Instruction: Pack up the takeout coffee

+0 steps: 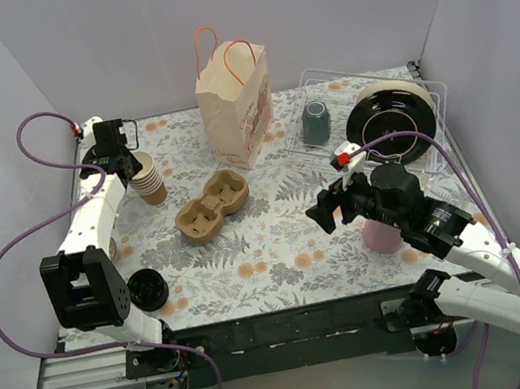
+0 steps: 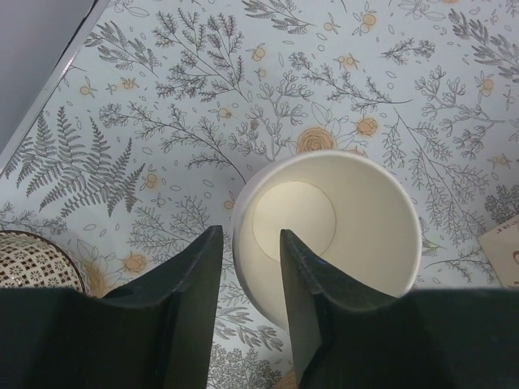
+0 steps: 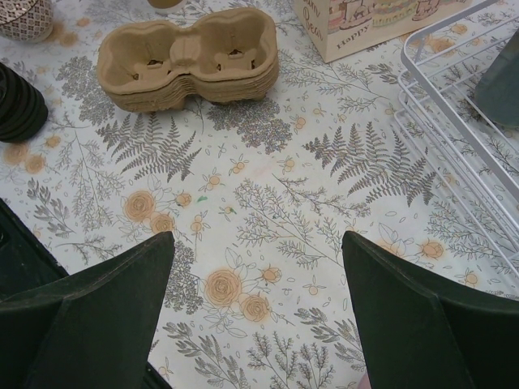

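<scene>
- Jaws of left gripper (image 2: 250, 235) straddle the rim of the lidless cup (image 2: 365, 219) just ahead; grip unclear.
- Jaws of right gripper (image 3: 258, 239) gape wide; cup carrier (image 3: 190, 57) lies ahead-left.

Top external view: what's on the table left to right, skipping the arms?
Stack of paper cups → cardboard cup carriers → paper bag → grey mug → black plate. The black lids near the left arm are left out because they overlap the cup stack sideways.
</scene>
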### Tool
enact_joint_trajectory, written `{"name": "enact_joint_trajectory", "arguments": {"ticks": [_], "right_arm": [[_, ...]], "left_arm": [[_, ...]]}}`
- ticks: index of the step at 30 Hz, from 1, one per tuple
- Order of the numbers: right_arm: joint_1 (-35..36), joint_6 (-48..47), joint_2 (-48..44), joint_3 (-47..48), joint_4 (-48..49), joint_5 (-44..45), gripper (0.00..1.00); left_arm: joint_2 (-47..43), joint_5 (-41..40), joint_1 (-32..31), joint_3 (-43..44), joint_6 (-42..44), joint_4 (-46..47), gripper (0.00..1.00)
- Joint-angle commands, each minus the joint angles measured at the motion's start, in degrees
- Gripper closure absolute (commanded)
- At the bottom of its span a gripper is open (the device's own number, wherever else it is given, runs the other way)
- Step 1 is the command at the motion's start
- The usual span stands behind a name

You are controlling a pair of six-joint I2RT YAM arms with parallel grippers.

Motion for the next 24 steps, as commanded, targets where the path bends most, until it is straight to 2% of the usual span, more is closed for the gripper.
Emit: {"name": "enact_joint_trajectory", "arguments": {"ticks": [1,10,12,24], "right_arm": [[-0.1,-0.7,-0.1,0.8,1.8,-0.4,0.08],[-0.1,-0.8,-0.2,1.0,1.6,-0.3,0.09],[0.0,-0.9,-0.2,1.0,1.5,-0.2,0.09],[-0.1,-0.9,-0.5,1.1,1.5,0.0,0.09]], "left_arm": [[-1.2,0.1,0.1,2.7,0.7,0.0,0.68],[-1.0,0.0,0.1,1.1,0.7,0.1,0.68],[-0.9,0.1,0.1,1.1,0.7,0.2,0.72],[-0.3,-0.1,0.1,0.5,0.6,0.2,0.76]]}}
